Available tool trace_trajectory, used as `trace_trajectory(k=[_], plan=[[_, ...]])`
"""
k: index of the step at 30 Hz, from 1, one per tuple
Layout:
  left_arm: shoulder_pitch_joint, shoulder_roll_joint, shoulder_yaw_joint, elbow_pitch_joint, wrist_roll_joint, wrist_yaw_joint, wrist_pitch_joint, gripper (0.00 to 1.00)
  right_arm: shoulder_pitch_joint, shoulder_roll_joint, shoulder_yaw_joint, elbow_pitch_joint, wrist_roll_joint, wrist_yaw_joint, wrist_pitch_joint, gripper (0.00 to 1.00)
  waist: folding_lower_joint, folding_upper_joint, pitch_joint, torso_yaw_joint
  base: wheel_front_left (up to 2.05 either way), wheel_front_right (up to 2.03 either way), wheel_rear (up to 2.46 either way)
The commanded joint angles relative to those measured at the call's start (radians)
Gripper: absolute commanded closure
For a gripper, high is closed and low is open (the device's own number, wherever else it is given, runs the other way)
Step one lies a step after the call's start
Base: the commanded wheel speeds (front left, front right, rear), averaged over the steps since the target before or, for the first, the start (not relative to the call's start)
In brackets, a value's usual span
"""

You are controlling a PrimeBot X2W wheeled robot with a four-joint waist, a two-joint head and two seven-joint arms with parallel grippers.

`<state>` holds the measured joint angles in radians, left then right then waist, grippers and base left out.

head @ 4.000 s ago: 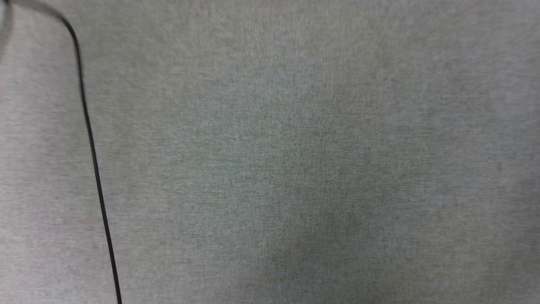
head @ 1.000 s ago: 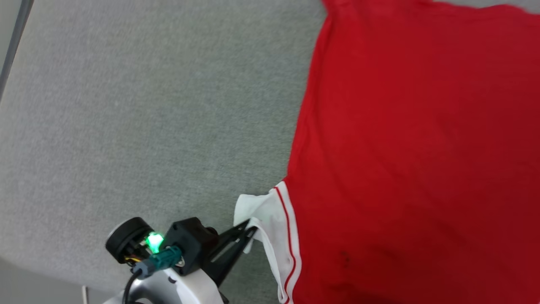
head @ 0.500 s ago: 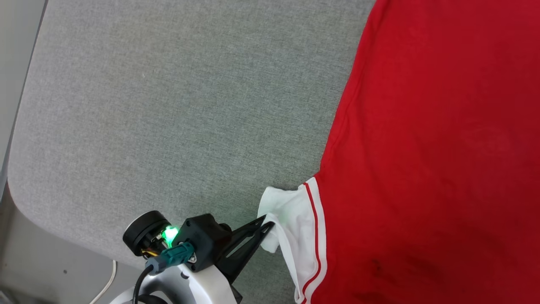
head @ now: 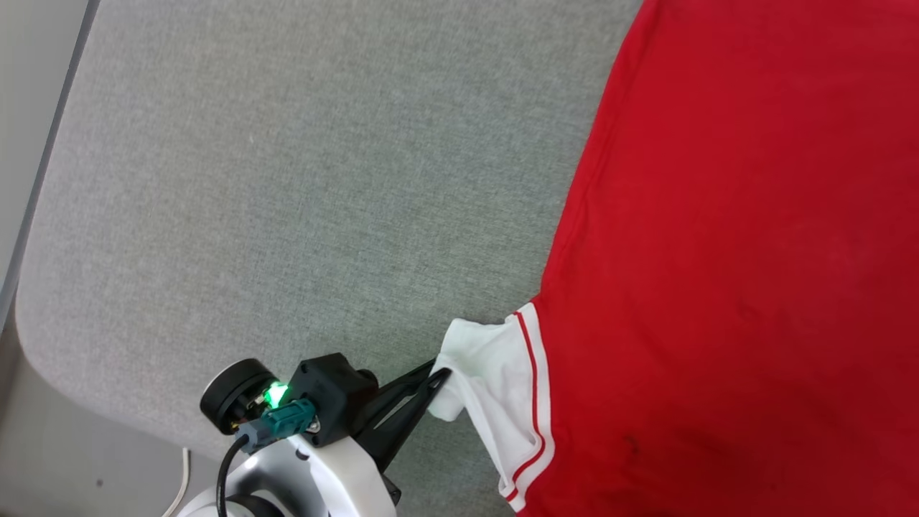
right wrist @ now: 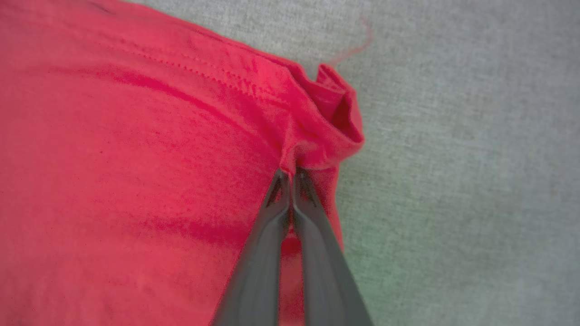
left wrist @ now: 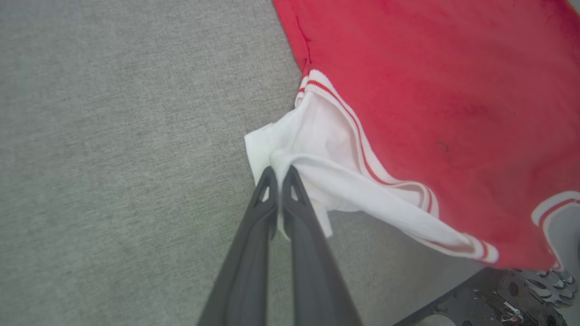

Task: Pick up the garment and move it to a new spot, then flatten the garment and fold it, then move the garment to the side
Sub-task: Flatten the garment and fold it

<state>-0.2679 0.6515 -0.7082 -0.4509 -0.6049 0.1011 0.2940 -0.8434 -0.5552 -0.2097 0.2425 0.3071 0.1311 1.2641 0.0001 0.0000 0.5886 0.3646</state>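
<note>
Here, from left to right across the head view: a grey padded surface (head: pixel 287 179) occupies the left and centre of the frame. The left gripper (head: pixel 436 375) enters at the lower left-centre, its two dark fingers pressed together on the free edge of a white sleeve (head: pixel 495 359). The garment (head: pixel 732 237) lies spread on the surface across the right half of the frame, running off its top, right and bottom edges.

In the left wrist view, the fingers rise from the bottom centre and pinch a gathered fold of the sleeve, with red-striped trim just to the right. In the right wrist view, the right gripper (right wrist: pixel 290 174) is clamped on a bunched red corner (right wrist: pixel 335 113) at centre frame, beside a stitched edge, with bare grey surface to the right.

Handling: the cloth is judged light, thin and limp. It will probably sag and crease between the two holds, and should slip little when pinched through a doubled fold. Sleeve cuffs, seams and hem corners are judged the firmest places to take hold.

Orientation: the side seam runs from the top of the head view down and leftward to the sleeve. The long axis is therefore judged to run roughly top to bottom of that frame, sleeve end toward the bottom.
</note>
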Motion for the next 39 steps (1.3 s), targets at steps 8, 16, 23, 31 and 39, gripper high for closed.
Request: trace_trajectory(k=[8,16,23,31,39], plan=[[0.039,0.019,0.028,0.027,-0.032,0.03,-0.013,1.0,0.167,0.01,0.019,0.033,0.039,-0.001,-0.034,1.0,-0.0001,0.0,-0.14,-0.102,0.0,0.0,0.0],[0.085,0.017,0.042,0.086,-0.06,0.06,-0.025,1.0,0.351,0.031,0.064,0.005,0.131,-0.001,-0.089,1.0,-0.0001,0.0,-0.284,-0.198,0.0,0.0,0.0],[0.136,0.006,0.054,0.129,-0.082,0.089,-0.062,1.0,0.519,0.06,0.07,-0.093,0.2,-0.001,-0.123,1.0,-0.0001,0.0,-0.375,-0.263,0.0,0.0,0.0],[0.173,-0.014,0.062,0.158,-0.093,0.111,-0.105,1.0,0.707,0.097,0.027,-0.234,0.243,-0.001,-0.117,1.0,-0.0001,0.0,-0.429,-0.305,0.0,0.0,0.0],[0.178,-0.03,0.058,0.175,-0.087,0.116,-0.131,1.0,0.872,0.139,-0.019,-0.283,0.228,-0.001,-0.111,1.0,-0.0001,0.0,-0.449,-0.313,0.0,0.0,0.0]])
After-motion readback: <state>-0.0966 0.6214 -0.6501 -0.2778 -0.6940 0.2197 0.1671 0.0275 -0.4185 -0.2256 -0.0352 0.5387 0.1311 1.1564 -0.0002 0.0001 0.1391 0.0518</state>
